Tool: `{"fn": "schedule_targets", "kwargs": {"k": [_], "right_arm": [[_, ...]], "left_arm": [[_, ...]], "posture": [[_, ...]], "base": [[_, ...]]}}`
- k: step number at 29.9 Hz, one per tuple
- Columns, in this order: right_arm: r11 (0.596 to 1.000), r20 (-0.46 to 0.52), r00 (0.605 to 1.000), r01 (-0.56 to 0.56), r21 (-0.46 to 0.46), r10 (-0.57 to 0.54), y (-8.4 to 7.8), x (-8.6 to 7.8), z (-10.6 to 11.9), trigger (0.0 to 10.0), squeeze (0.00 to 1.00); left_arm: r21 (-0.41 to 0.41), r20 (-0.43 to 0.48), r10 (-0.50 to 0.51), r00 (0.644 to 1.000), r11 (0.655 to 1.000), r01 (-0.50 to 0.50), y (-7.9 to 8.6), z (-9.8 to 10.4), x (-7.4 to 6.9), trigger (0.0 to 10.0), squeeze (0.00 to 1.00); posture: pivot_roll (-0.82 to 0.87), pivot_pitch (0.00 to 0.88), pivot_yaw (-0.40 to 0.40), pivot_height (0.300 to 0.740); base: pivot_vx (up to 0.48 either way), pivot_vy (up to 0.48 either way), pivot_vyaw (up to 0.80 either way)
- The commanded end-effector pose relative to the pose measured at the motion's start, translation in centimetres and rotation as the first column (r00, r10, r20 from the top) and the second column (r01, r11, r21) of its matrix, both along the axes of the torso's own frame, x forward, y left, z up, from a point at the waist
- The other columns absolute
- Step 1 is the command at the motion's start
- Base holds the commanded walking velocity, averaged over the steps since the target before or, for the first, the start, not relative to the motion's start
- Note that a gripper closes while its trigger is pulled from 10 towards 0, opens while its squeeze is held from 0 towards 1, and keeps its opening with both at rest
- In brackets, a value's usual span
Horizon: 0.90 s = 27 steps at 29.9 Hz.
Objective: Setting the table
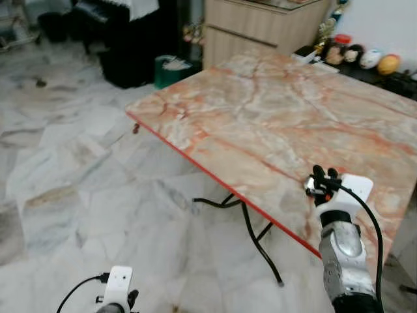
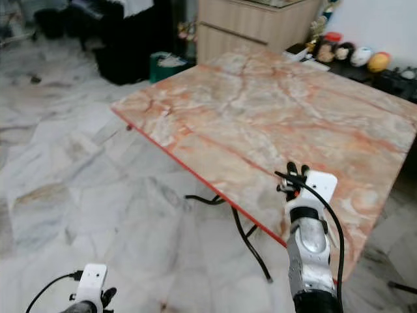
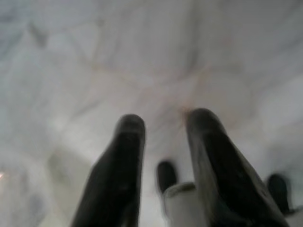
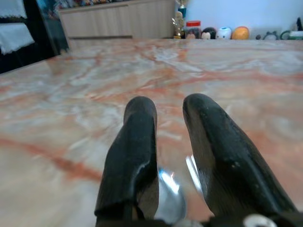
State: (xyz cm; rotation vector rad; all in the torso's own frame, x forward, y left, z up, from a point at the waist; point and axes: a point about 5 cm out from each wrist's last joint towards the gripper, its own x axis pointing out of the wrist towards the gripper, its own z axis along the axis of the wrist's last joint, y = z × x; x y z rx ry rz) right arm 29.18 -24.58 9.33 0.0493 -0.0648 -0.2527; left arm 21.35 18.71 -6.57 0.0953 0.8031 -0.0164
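The right tool hovers over the near right part of the table, just inside its near red edge. In the right wrist view its two black fingers stand a little apart, and between them, low down near their roots, shows something shiny and silvery; it looks like a piece of cutlery, but what it is exactly cannot be told. The fingers are not closed on it, and the tool holds nothing above the table's marbled top.

The silver right arm rises from the near right corner of the scene, with a black cable looping along it and a white block at the wrist.

The left tool hangs low at the near left, over the pale marble floor. Its fingers stand apart with nothing between them.

The table has a pink and orange marble-patterned top and black bent legs under its near edge. Beyond its far right side a low dark shelf carries a row of small round figures and a jar with a red lid. A wooden cabinet stands at the far side, with a green bin and dark furniture to its left.
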Motion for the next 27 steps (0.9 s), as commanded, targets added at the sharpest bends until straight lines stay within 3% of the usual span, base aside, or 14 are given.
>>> {"fn": "schedule_targets", "kwargs": {"k": [1, 7, 18, 20, 22, 27], "right_arm": [[0.999, 0.041, 0.998, -0.044, 0.007, 0.044, 1.5, 0.8, 1.1, 10.0, 0.00], [0.999, 0.049, 0.998, -0.047, 0.005, 0.047, 1.6, 0.8, 1.5, 10.0, 0.00], [0.999, 0.033, 0.998, -0.051, -0.017, 0.052, 1.1, 0.9, 3.1, 10.0, 0.00], [0.998, 0.015, 0.998, -0.059, -0.033, 0.059, 1.0, 0.8, 3.4, 10.0, 1.00], [0.992, -0.108, 0.991, -0.091, -0.088, 0.081, 0.9, 0.4, 3.4, 10.0, 1.00], [0.980, -0.242, 0.959, -0.173, -0.101, 0.144, 1.1, -1.2, 3.6, 10.0, 1.00]], "left_arm": [[0.033, -0.029, 0.013, 1.000, 0.999, -0.012, 1.4, -0.4, -1.0, 10.0, 0.00], [0.033, -0.026, 0.008, 1.000, 0.999, -0.008, 1.3, -0.3, -0.9, 10.0, 0.00], [0.029, -0.034, 0.006, 0.999, 1.000, -0.005, 1.2, -0.4, -0.9, 10.0, 0.00], [0.029, -0.036, 0.007, 0.999, 1.000, -0.006, 1.2, -0.4, -0.9, 10.0, 0.00], [0.028, -0.039, 0.008, 0.999, 1.000, -0.007, 1.3, -0.4, -0.9, 10.0, 0.00], [0.028, -0.043, 0.005, 0.999, 1.000, -0.004, 1.4, -0.3, -0.8, 10.0, 0.00]], "posture": [[0.03, 0.000, -0.036, 0.740], [0.03, 0.000, -0.035, 0.740], [0.03, 0.000, -0.035, 0.740], [0.03, 0.000, -0.035, 0.740], [0.03, 0.000, -0.032, 0.740], [0.01, 0.000, -0.025, 0.740]], "base": [[0.296, 0.000, 0.00], [0.289, 0.000, 0.00], [0.000, 0.000, 0.00], [0.000, 0.000, 0.00], [0.000, 0.000, 0.00], [0.000, 0.000, 0.00]]}}
